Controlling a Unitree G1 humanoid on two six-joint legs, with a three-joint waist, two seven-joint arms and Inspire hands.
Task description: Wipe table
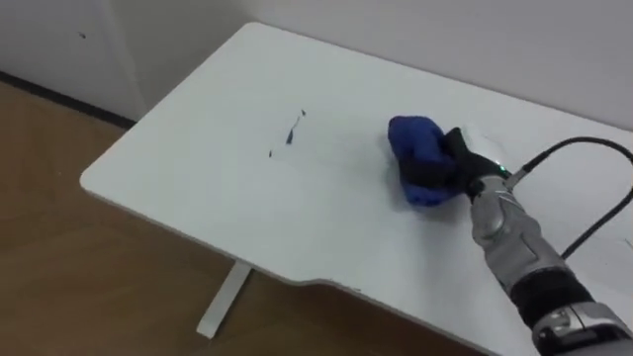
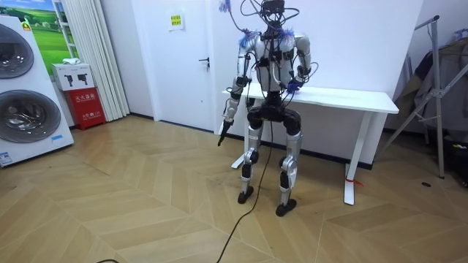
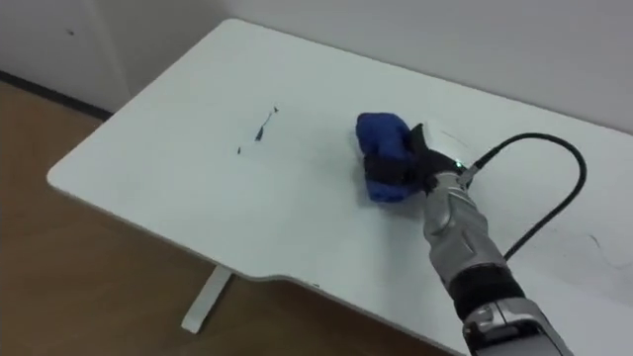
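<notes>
Blue cloth [image 1: 415, 146] bunched on the white table [image 1: 227, 208], gripped by the right hand [image 1: 452, 161].

One cloth, one table: the right hand's dark fingers curl round the wad. The wad rests on the tabletop toward its right side, well apart from a single dark streak [image 1: 292, 133] nearer the middle, which has two small specks close by it. In the room view the robot stands upright at the table's long edge. Its left hand [image 2: 222, 133] hangs beside its hip on the room view's left, and that hand is fully open. Two washing machines [image 2: 22, 117] stand stacked at that view's far left, with one red box [image 2: 89, 107] near them.
</notes>
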